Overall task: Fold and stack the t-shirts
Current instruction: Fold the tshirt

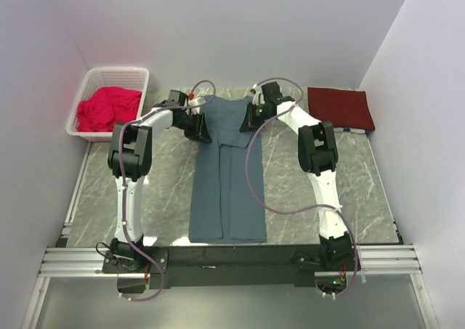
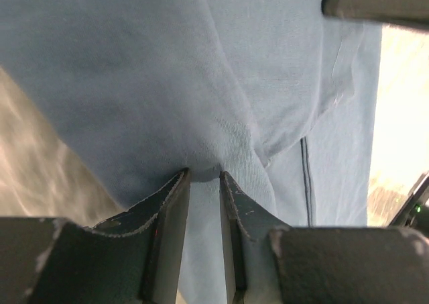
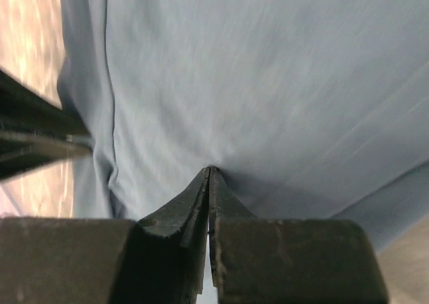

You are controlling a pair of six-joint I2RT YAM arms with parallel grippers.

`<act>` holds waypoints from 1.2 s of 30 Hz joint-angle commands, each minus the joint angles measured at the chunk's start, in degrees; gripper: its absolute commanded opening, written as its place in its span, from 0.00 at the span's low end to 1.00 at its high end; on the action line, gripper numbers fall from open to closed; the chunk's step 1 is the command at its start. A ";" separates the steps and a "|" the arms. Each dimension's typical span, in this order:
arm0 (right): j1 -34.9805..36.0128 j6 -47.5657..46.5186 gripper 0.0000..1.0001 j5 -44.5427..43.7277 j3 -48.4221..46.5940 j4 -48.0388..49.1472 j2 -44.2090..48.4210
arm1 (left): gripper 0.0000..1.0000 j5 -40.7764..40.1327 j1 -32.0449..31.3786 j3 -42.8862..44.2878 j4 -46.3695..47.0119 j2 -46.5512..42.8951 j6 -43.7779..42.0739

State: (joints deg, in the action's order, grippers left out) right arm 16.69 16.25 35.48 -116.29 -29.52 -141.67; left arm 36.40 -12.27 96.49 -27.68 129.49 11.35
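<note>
Marble table: one blue-grey t-shirt, one maroon t-shirt (folded)

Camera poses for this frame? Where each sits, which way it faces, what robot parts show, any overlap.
Top external: above and behind the bases, looking down across the table. It shows both arms whole, with the left hand and right hand at the far end of the blue-grey t-shirt.
Left wrist: on that wrist, looking along its fingers, which are parted over the shirt cloth.
Right wrist: mirrored, with its fingers shut on cloth.
Shared: all three views see the same shirt.
</note>
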 commanded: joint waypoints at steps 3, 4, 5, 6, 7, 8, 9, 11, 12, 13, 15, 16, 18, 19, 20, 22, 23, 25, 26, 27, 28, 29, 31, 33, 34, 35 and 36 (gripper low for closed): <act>-2.80 2.82 0.07 -4.02 -11.04 -2.13 -5.81 | 0.32 -1.16 0.76 5.72 1.75 4.89 1.91; -3.15 3.00 0.08 -4.11 -11.85 -1.60 -6.68 | 0.32 -1.25 0.76 6.77 2.02 5.33 2.79; -3.33 3.17 0.08 -4.54 -12.64 -1.51 -7.22 | 0.33 -0.99 0.67 7.13 2.28 5.85 3.40; -3.85 3.17 0.08 -4.55 -14.56 -1.33 -7.66 | 0.33 -0.90 0.67 7.57 2.80 6.73 3.76; -3.94 3.00 0.09 -4.46 -15.54 -1.33 -8.18 | 0.34 -0.20 0.76 8.01 3.07 6.83 4.28; -4.12 2.30 0.10 -3.68 -16.59 -1.24 -8.10 | 0.35 -0.10 0.76 8.01 3.94 6.39 4.38; -4.21 1.95 0.11 -2.97 -16.69 -0.90 -7.66 | 0.35 -0.02 0.85 7.93 4.47 5.95 4.38; -4.21 0.55 0.15 -2.53 -16.25 -0.45 -4.60 | 0.38 0.16 0.85 7.14 5.53 3.42 4.29; -4.12 0.10 0.19 -1.74 -15.90 -0.02 -1.71 | 0.40 0.16 0.85 6.35 6.58 2.27 4.29; -4.12 -0.25 0.20 -1.47 -15.38 -0.10 -0.03 | 0.42 0.77 0.93 5.74 7.11 1.04 4.99; -4.21 -0.78 0.23 0.10 -12.66 -0.63 5.49 | 0.45 2.09 1.11 3.63 8.77 -3.79 6.22; -3.86 -0.87 0.23 0.98 -10.99 -0.63 7.61 | 0.46 2.53 1.02 0.23 10.79 -5.63 7.27; -3.51 -1.04 0.24 2.21 -4.32 -1.15 11.57 | 0.47 3.15 0.85 -3.83 12.38 -11.26 7.80; -3.42 -1.13 0.24 4.13 -1.77 -1.77 15.24 | 0.47 3.24 0.85 -7.68 12.65 -13.11 7.11; -2.89 -0.70 0.25 5.11 3.39 -2.12 16.76 | 0.47 2.89 0.76 -9.37 12.30 -15.91 6.49; -2.45 -0.08 0.26 7.48 8.77 -2.91 20.10 | 0.47 2.71 0.76 -13.86 11.34 -18.13 4.30; -1.75 1.57 0.26 7.84 13.76 -3.00 20.90 | 0.47 2.80 0.85 -15.18 10.20 -19.53 3.77; -0.96 2.73 0.26 8.89 18.09 -2.74 22.39 | 0.46 3.50 0.67 -19.92 10.45 -20.76 3.41; -0.61 4.56 0.26 10.03 22.73 -1.61 22.92 | 0.46 4.02 0.76 -21.24 10.80 -21.38 3.41; 0.09 5.19 0.25 10.56 24.86 1.01 23.88 | 0.45 4.72 0.67 -23.34 10.89 -21.47 3.41; 0.27 6.06 0.25 11.09 27.15 2.69 24.41 | 0.45 5.43 0.67 -24.41 11.07 -21.65 3.93; 0.54 7.55 0.25 11.62 30.74 4.02 24.68 | 0.45 6.04 0.58 -25.03 10.98 -21.30 4.11; 1.41 7.39 0.23 11.63 32.00 4.65 24.16 | 0.44 7.10 0.50 -26.87 11.07 -21.04 4.90; 1.77 6.43 0.21 11.10 31.48 3.51 22.41 | 0.43 7.45 0.32 -27.84 11.07 -20.60 4.91; 1.77 6.16 0.21 11.18 31.04 3.07 21.53 | 0.43 7.37 0.23 -28.02 10.98 -20.25 4.82; 1.77 5.73 0.20 10.84 29.82 2.63 20.56 | 0.43 7.54 0.14 -27.93 10.81 -19.37 4.82; 1.60 5.29 0.17 9.96 29.02 1.23 18.55 | 0.42 7.72 0.06 -27.58 10.63 -18.76 4.82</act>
State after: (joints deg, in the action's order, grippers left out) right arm 18.76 21.78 45.34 -84.09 -28.49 -121.78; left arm 41.43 -11.70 68.42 -18.31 110.04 16.25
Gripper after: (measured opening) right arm 0.190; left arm 0.429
